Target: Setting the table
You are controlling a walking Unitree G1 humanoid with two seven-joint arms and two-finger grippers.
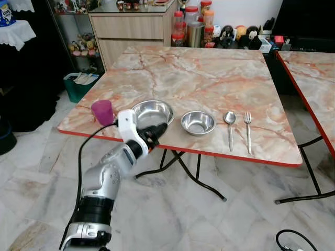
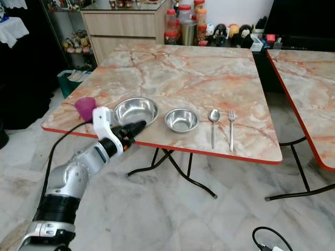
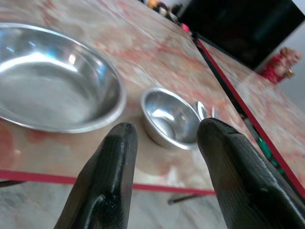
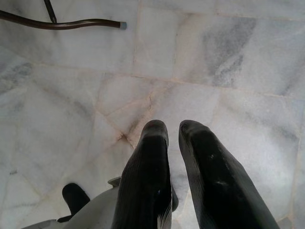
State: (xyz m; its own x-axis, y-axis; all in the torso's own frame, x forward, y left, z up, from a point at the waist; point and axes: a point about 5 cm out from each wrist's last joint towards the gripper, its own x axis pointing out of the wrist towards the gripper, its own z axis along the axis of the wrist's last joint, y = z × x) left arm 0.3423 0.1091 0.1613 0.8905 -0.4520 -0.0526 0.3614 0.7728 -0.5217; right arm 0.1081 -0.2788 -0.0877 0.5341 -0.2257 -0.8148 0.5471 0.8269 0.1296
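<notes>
Left gripper (image 1: 159, 129) raised at the near edge of the marble surface (image 1: 209, 78), fingers (image 3: 107, 181) released with a clear gap, nothing between them, tips just short of the big steel bowl (image 1: 152, 113). Right gripper (image 4: 174, 131) hangs over the tiled floor (image 4: 228, 71), fingers nearly together, empty. Along the near edge, from 9 to 3 o'clock: purple cup (image 1: 102, 112) at the left corner, big steel bowl, small steel bowl (image 1: 198, 123), spoon (image 1: 230, 125), fork (image 1: 248, 128). Both bowls empty; cup contents can't tell. Spoon and fork lie parallel, just beside each other, handles toward the near edge. Nothing sits between the left gripper and the big bowl. Second table (image 1: 314, 78) at 3 o'clock, apart from the first. Teal bin (image 1: 79, 85) on the floor at 10 o'clock. Wooden cabinet (image 1: 131, 31) at 12 o'clock beyond the far edge, jars (image 1: 188, 26) and small figurines (image 1: 235, 35) beside it.
</notes>
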